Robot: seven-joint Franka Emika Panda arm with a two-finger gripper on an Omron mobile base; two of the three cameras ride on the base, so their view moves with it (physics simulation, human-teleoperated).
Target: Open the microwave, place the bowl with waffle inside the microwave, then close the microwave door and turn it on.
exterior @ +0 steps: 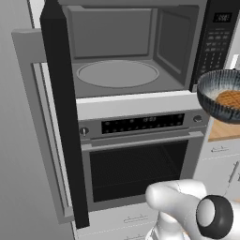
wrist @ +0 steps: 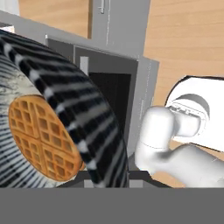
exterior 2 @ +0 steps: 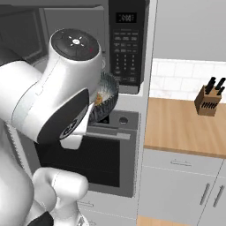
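The microwave (exterior: 117,51) stands open, its black door (exterior: 63,117) swung out to the left and seen edge-on. Its grey cavity holds a bare round turntable (exterior: 117,74). The keypad strip (exterior: 216,42) runs down the right side. The dark striped bowl (exterior: 213,96) hangs in the air in front of the keypad, right of the cavity opening and slightly below its floor, with a golden waffle (exterior: 229,99) inside. In the hand view the bowl (wrist: 78,113) and waffle (wrist: 41,138) sit very close and steeply tilted. My gripper is shut on the bowl's rim, its fingertips showing on either side of it.
An oven (exterior: 140,159) with a dark window sits directly under the microwave. To the right runs a wooden counter (exterior 2: 185,123) with a knife block (exterior 2: 209,99) over grey cabinets (exterior 2: 176,185). My own arm (exterior 2: 57,88) blocks much of the right base view.
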